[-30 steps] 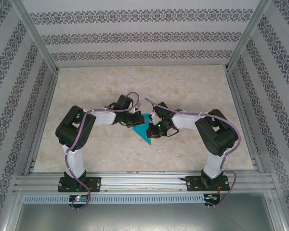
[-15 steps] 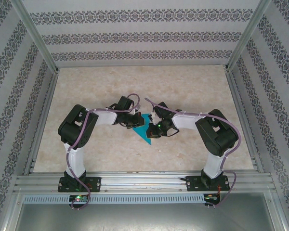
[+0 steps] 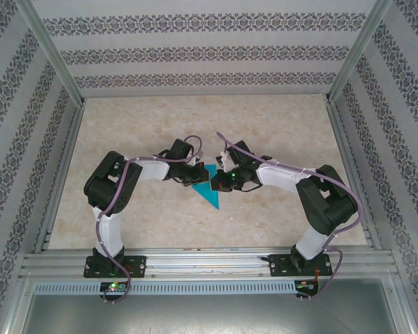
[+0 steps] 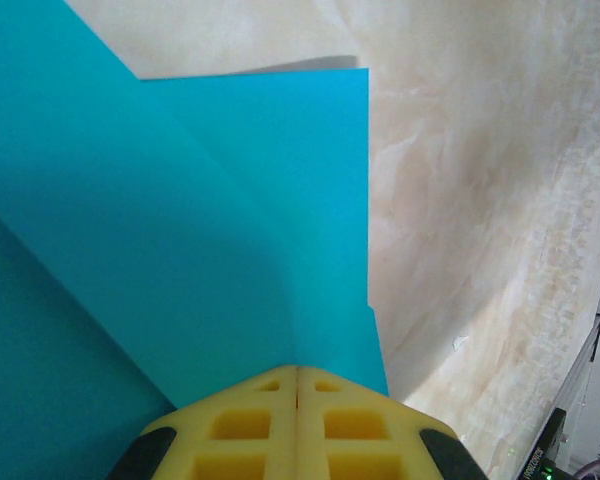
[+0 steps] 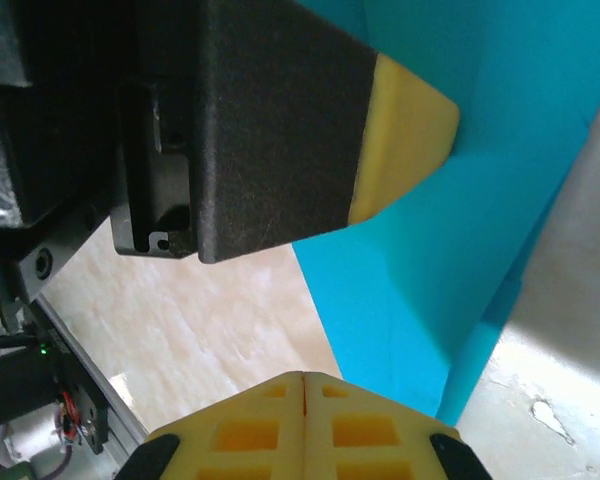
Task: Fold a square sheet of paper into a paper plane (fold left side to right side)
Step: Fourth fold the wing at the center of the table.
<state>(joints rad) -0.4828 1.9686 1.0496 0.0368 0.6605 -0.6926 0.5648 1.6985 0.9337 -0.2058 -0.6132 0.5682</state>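
step: likely creasing the fold | paper: folded, middle of bench | left fingers: together, at its 10 o'clock edge | right fingers: together, at 2 o'clock | advice: press flat, slide along crease, keep edges aligned

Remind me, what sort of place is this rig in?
Probably a lab test cell, not a home: an aluminium frame boxes in the marble-look table, with patterned wall panels on three sides.

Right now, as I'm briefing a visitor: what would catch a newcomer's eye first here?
The folded teal-blue paper, a bright pointed shape at the middle of the pale marbled table. Then the left gripper and right gripper meet over it from either side, both shut with yellow fingertips at the paper.
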